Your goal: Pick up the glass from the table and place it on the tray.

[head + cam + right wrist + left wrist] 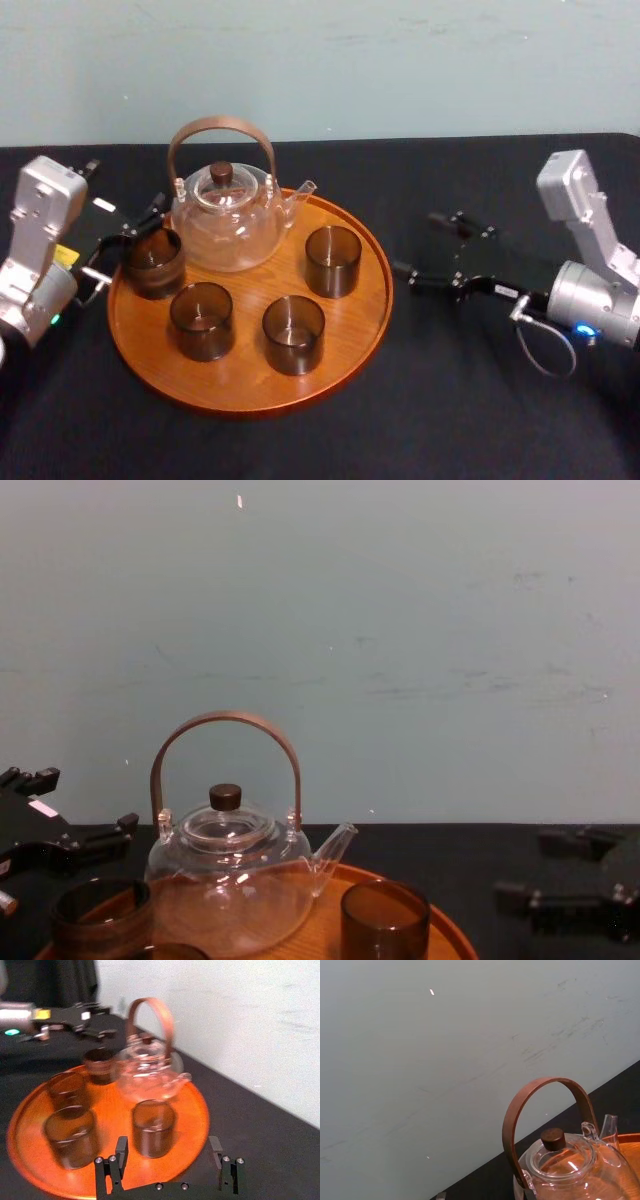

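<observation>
In the head view the glass point(153, 262) stands on the tray point(250, 385) at its left rim, beside the teapot point(232, 215) and three other glasses point(202, 320) — the left tool point(122, 245), fingers spread, sits just beside it. The right tool point(418, 245), also released, is over the counter point(480, 400) right of the tray. The chest view shows the left tool's fingers wide apart.

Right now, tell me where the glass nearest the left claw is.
Head view: the glass stands at the left edge of the tray, beside the teapot, by the open left claw.
</observation>
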Robot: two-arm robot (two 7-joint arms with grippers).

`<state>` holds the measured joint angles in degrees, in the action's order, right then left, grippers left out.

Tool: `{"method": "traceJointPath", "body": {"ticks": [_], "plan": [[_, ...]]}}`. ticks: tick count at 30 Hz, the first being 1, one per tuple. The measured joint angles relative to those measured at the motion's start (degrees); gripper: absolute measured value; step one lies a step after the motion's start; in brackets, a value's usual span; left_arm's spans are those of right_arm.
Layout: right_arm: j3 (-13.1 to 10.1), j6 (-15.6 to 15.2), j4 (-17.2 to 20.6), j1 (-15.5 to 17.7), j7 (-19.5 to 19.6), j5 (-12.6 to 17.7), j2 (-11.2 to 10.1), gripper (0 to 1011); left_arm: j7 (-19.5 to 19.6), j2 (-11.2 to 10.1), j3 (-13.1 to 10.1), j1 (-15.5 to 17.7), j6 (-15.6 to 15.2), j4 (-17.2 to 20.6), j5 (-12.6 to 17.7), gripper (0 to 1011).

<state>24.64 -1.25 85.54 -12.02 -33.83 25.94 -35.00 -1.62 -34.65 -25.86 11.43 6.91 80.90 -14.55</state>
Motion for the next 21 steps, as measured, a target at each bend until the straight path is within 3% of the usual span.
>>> {"method": "traceJointPath", "body": {"ticks": [7,14,21], "plan": [[-3.97,2.11,1.41,3.08,8.29,-1.06,1.88,1002,0.00,0.00,0.00,0.00,0.00,0.00,0.00,1001],[-7.34,4.23,1.03,5.18,17.28,-4.29,5.48,1002,0.00,0.00,0.00,0.00,0.00,0.00,0.00,1001],[-8.66,4.82,-1.39,5.51,20.46,-6.02,7.86,1002,0.00,0.00,0.00,0.00,0.00,0.00,0.00,1001]]}}
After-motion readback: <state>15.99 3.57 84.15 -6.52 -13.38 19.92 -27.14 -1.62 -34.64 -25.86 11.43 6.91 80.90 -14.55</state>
